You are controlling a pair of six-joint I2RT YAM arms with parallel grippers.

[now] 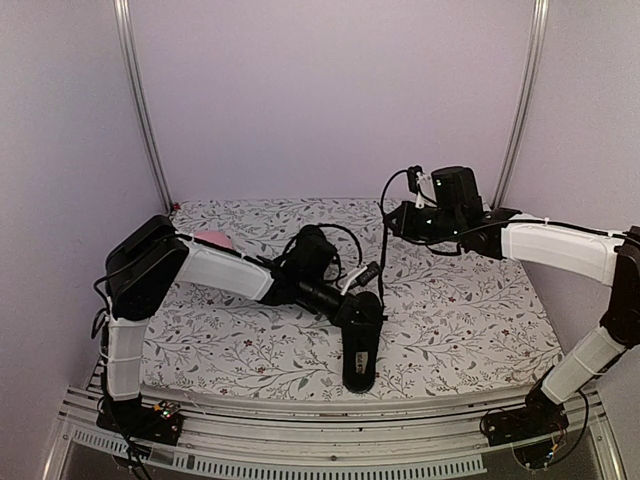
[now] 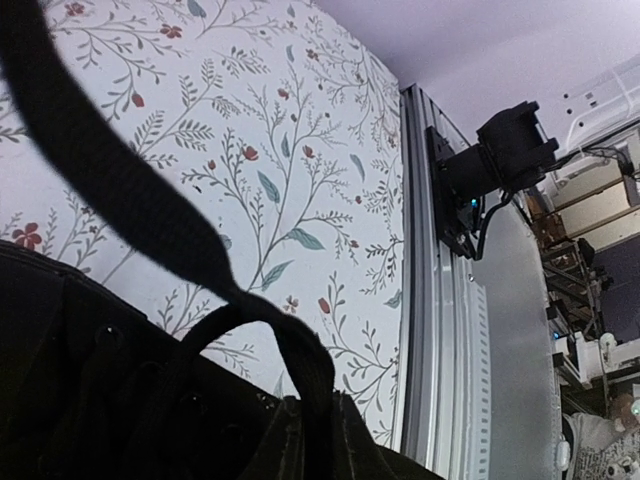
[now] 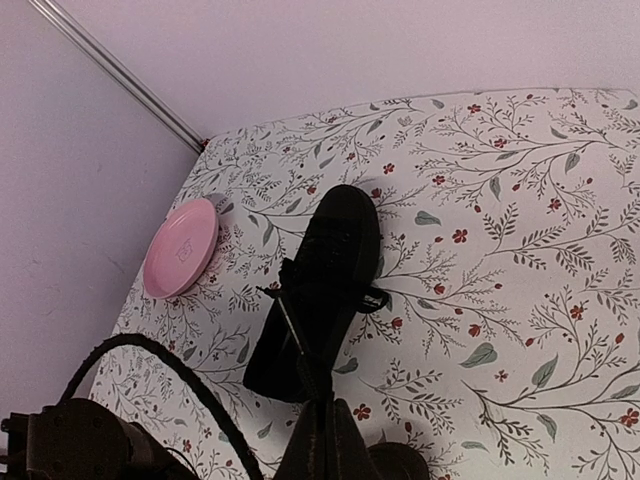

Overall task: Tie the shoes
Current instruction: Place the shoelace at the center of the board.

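1. The left arm [image 1: 215, 268] rose from the lower left, bent at an elbow at the left, and reached right to the frame's centre.
2. The left gripper [image 1: 360, 312] pointed down just below centre; its jaws were shut.
3. The right arm [image 1: 555, 245] rose from the lower right, its elbow at the right edge and its forearm running left.
4. The right gripper [image 1: 402, 218] hung right of centre, pinched on a lace [image 1: 383, 255].

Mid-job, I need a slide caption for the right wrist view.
Black shoe beside pink plate on floral table, one lace taut to the right hand.
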